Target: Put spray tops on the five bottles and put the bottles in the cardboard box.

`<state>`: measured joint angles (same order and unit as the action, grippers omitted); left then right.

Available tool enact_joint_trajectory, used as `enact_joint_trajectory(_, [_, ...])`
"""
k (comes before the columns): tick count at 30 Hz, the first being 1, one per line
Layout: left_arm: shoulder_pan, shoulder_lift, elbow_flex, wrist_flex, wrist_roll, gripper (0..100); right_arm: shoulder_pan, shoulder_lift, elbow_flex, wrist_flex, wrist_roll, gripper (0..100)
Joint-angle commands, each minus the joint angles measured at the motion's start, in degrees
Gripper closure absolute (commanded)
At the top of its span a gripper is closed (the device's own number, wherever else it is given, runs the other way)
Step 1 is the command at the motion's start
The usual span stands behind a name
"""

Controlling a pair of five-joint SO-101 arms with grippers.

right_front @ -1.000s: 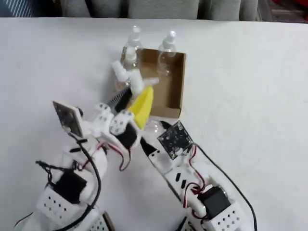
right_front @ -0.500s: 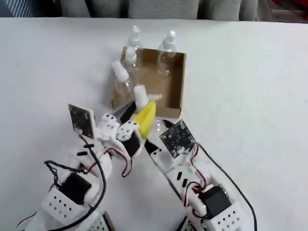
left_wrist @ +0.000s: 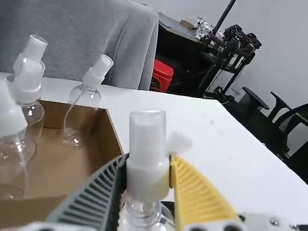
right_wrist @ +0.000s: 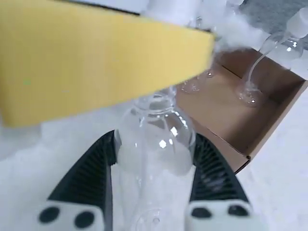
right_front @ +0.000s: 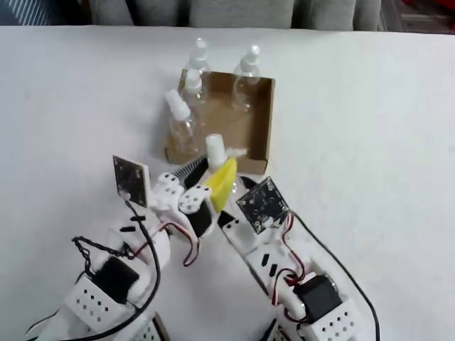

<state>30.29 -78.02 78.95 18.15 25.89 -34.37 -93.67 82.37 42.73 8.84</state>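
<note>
I count five bottles, five spray tops, one box and my two claws. My left claw (left_wrist: 147, 166) is closed tight on the spray top (left_wrist: 147, 139) of the fifth bottle (right_wrist: 154, 139). The grey jaw is on one side and the yellow jaw on the other, pinching the white collar, and the clear cap stands up above them. Directly under it, my right claw (right_wrist: 153, 161) is closed on that bottle's round clear body, with a black jaw pressed against each side. The top sits upright over the bottle's neck, though I cannot tell whether it is fully seated.

The box (right_front: 259, 121) lies just beyond both claws, open side up. The gripped bottle is outside it, close to its near wall. The other four bottles (left_wrist: 83, 101) stand upright inside the box, each with a white spray top on. Three are grouped ahead of the left claw on its grey-jaw side, and one is farther ahead on the same side.

Everything rests on a plain white table (right_front: 370, 106). Past its far edge, beyond the claws, there is a grey upholstered chair (left_wrist: 86, 33). Off to the yellow-jaw side I can make out a red container (left_wrist: 162, 77) and black office chairs (left_wrist: 274, 115) against a pale wall
</note>
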Motion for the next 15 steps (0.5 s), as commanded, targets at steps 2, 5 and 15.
enact_joint_trajectory(2, [2.15, -1.1, 2.46, -5.19, 0.53, 98, 2.42, -0.31, -0.97, -0.04, -0.44, 98.2])
enact_joint_trajectory(5, [2.07, -1.1, 3.78, -7.12, 0.53, 98, 2.59, -0.31, -0.97, -0.04, -0.44, 98.2])
enact_joint_trajectory(15, [1.19, -1.19, 4.04, -7.03, 0.44, 97, 2.59, -0.31, -0.97, -0.04, -0.44, 98.2])
